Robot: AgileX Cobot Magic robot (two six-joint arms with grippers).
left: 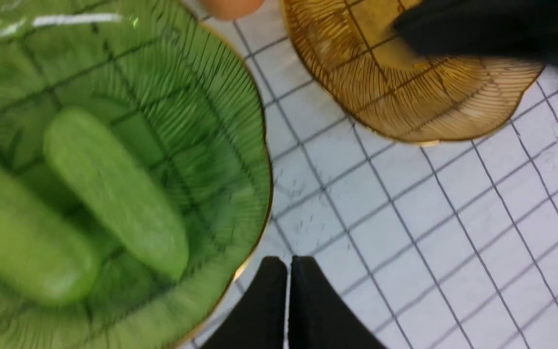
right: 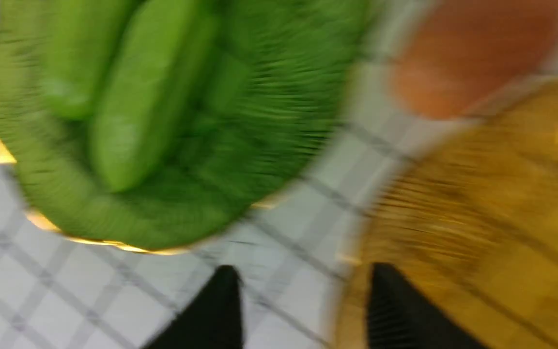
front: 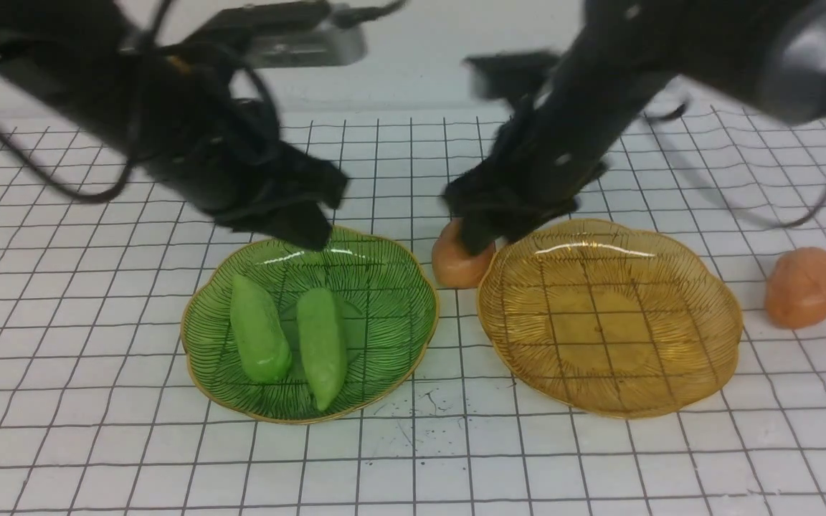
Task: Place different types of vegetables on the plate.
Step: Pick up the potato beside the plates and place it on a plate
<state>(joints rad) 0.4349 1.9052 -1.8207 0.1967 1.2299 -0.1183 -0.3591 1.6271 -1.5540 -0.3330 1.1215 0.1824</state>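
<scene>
Two light-green pods (front: 260,330) (front: 322,344) lie side by side in the green glass plate (front: 391,301). The amber glass plate (front: 599,322) beside it holds nothing. One orange-brown potato (front: 452,265) lies on the table between the plates' far rims; the other (front: 801,287) lies right of the amber plate. My left gripper (front: 309,233) hovers high over the green plate's near right rim; the left wrist view (left: 288,271) shows it shut and empty. My right gripper (front: 481,240) hangs well above the table, short of the near potato, open and empty in the blurred right wrist view (right: 303,281); the potato (right: 472,58) lies beyond its fingertips.
The table is a white mat with a dark grid. Both black arms reach in from the near side over the plates. Cables loop behind the arms. The left wrist view shows the right arm (left: 492,29) over the amber plate (left: 405,97).
</scene>
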